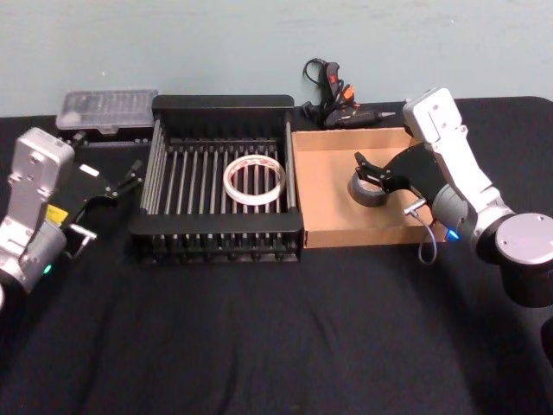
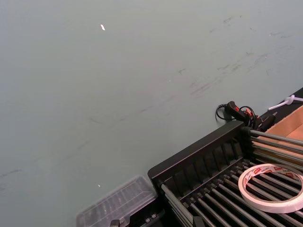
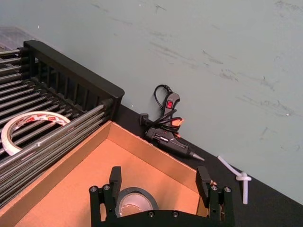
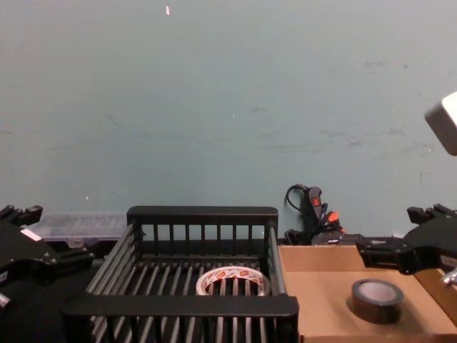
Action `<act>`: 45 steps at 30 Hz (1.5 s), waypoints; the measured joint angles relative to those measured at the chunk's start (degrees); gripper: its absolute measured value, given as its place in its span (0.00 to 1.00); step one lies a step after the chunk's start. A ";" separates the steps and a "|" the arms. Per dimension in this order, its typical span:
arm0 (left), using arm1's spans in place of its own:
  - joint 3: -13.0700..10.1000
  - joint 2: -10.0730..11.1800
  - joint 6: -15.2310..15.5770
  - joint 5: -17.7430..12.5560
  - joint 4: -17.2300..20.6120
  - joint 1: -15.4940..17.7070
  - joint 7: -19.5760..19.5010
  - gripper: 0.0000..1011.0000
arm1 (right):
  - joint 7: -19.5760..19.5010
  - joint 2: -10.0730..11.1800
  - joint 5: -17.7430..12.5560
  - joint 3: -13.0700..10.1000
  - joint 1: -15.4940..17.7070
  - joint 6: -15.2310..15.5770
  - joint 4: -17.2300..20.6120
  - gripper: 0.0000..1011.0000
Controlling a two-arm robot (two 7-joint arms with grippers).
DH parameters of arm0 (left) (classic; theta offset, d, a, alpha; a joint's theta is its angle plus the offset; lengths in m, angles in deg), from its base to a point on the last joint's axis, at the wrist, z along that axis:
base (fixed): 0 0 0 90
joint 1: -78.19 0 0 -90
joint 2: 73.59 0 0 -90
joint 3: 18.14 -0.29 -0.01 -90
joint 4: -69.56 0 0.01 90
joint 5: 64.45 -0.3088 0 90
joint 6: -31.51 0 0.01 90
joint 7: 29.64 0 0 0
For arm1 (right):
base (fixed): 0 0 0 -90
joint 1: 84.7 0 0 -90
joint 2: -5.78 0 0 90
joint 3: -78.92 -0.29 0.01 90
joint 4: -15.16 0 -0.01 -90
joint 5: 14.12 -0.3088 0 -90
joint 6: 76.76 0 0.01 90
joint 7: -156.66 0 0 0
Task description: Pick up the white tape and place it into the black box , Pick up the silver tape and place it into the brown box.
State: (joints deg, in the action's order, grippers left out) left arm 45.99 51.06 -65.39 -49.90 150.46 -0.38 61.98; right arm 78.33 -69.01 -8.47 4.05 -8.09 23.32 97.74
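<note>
The white tape (image 1: 255, 180) lies flat on the slatted floor of the black box (image 1: 222, 111), toward its right side; it also shows as the red-printed white tape (image 2: 272, 187) in the left wrist view. The silver tape (image 1: 370, 192) rests on the floor of the brown box (image 1: 321, 194). My right gripper (image 1: 371, 173) hovers just above the silver tape (image 3: 137, 201), open, its fingers (image 3: 115, 177) spread wider than the roll and clear of it. In the chest view the silver tape (image 4: 376, 299) lies below that gripper. My left gripper (image 1: 130, 179) waits open beside the black box's left wall.
A black glue gun (image 1: 333, 99) with a coiled cord lies behind the brown box. A clear plastic case (image 1: 105, 108) sits behind the black box at the left. A white zip tie (image 3: 234, 170) lies by the wall. Black cloth stretches bare toward the table's front.
</note>
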 joint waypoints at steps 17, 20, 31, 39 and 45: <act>0.00 0.00 0.00 0.00 0.00 0.00 0.00 0.99 | 0.00 0.00 0.13 -0.02 0.04 -0.02 -0.07 0.99; 0.00 0.00 0.00 0.00 0.00 0.00 0.00 0.99 | 0.00 0.01 0.10 -0.01 0.04 -0.04 -0.06 0.99; 0.00 0.00 0.00 0.00 0.00 0.00 0.00 0.99 | 0.02 0.05 0.01 0.03 0.04 -0.06 -0.02 0.99; 0.00 0.00 0.00 0.00 0.00 0.00 0.00 0.99 | 0.02 0.05 -0.04 0.03 0.04 -0.06 0.00 0.99; 0.00 0.00 0.00 0.00 0.00 0.00 0.00 0.99 | 0.03 0.05 -0.06 0.03 0.04 -0.05 0.00 0.99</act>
State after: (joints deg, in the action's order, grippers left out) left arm 46.00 51.06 -65.39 -49.90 150.46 -0.38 61.98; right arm 78.36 -68.96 -8.53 4.08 -8.06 23.26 97.74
